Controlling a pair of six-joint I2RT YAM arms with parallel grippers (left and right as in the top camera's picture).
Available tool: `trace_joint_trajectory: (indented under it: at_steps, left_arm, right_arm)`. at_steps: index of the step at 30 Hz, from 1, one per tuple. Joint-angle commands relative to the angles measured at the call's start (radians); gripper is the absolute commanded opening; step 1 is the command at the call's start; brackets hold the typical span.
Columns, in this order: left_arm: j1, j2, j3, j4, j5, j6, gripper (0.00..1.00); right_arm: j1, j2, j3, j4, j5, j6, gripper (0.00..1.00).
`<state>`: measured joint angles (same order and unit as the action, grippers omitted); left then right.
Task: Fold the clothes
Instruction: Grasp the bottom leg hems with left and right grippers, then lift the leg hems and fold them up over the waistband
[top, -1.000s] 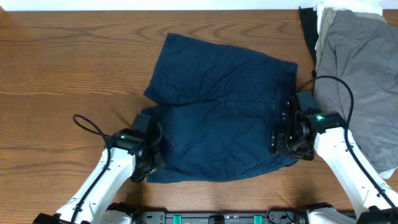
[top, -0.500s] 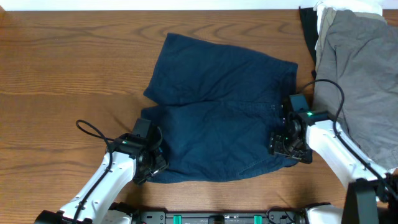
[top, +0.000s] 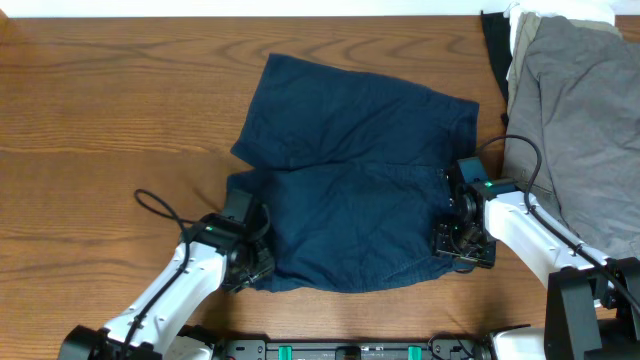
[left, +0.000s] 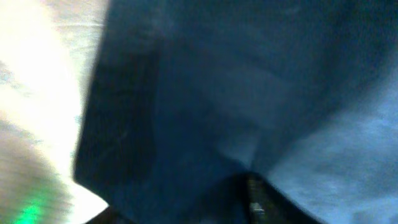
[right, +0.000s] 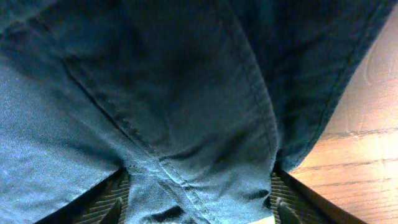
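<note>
Brown wood with a strong grain makes up the table (top: 100, 120), and a pale strip (top: 250, 8) runs along its far edge; nothing more of the room shows.

At the lower left a thin black cable (top: 160, 208) loops over the wood beside the left arm. The left gripper (top: 252, 265) sits at the near left corner of the shorts (top: 350, 180). Its wrist view is blurred, filled with dark blue cloth against a washed-out bright patch, and I cannot tell whether it is clenched or released.

The shorts lie in the middle of the table, dark navy, plain and softly wrinkled. One wide leg spreads flat toward the far side, tilted a little. The other lies nearer, its front edge rumpled and drawn in between the two arms.

The right gripper (top: 458, 245) is at the near right corner of the shorts. In its wrist view the ribbed fingers (right: 109, 198) stand on either side of a bunched fold with a stitched seam, cloth filling the gap between them, but it is still closing and does not yet grasp the shorts.

Further right a grey garment (top: 580, 120) lies crumpled along the table's edge, just beside the shorts. At its far end are a white cloth (top: 545, 15) and a black cloth (top: 494, 50).
</note>
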<state>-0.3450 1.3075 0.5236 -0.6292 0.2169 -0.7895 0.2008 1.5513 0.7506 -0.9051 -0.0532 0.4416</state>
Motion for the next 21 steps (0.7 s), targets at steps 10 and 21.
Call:
trace_joint_trajectory:
  at_steps: [10, 21]
  left_arm:
    - [0.029, -0.030, 0.040, -0.140, 0.037, 0.049, 0.06]
    - [0.048, -0.363, 0.191, -0.392, 0.023, 0.082, 0.06]
  right_arm:
    - [0.009, -0.054, 0.026, -0.086, -0.030, 0.014, 0.01]
    - [0.009, -0.338, 0.166, -0.331, -0.033, -0.013, 0.01]
